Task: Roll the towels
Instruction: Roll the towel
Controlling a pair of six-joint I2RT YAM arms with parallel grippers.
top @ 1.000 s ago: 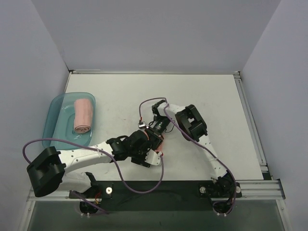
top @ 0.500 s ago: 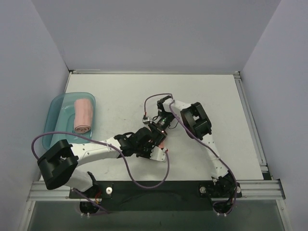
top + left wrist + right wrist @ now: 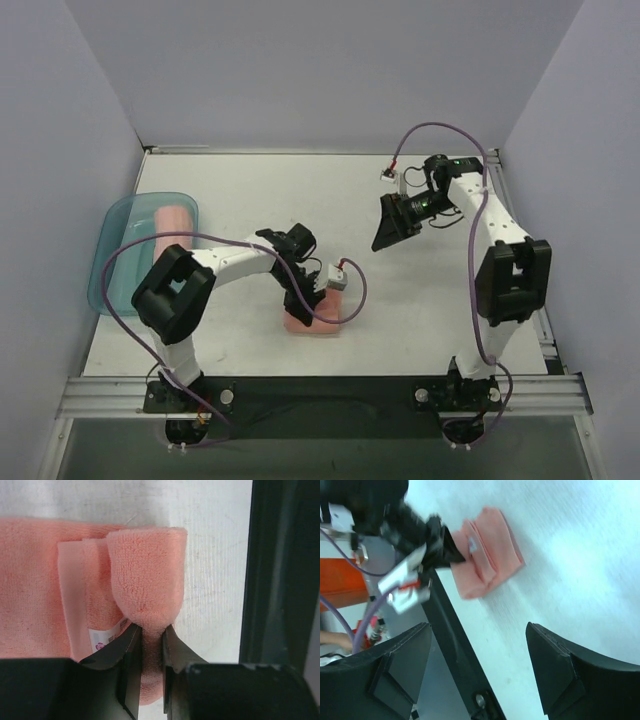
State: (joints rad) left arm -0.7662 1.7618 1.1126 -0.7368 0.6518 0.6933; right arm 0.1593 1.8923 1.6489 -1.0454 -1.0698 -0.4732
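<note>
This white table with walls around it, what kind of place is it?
Probably a robot test booth in a lab: a white table boxed in by plain walls, a left arm and right arm bolted to a metal rail, plus a pink towel and teal tray.

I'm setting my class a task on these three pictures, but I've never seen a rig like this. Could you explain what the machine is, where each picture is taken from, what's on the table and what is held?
These are two robot arms bolted at the near edge of a white table, each ending in a two-finger gripper. The wide picture comes from a fixed camera above and behind them; the other two come from cameras on the wrists. The left gripper is shut, pinching a fold of the folded pink towel near the table's front. The right gripper hangs open over the table, holding nothing; its camera looks towards that towel. At the far left, a teal tray holds a second pink towel.
</note>
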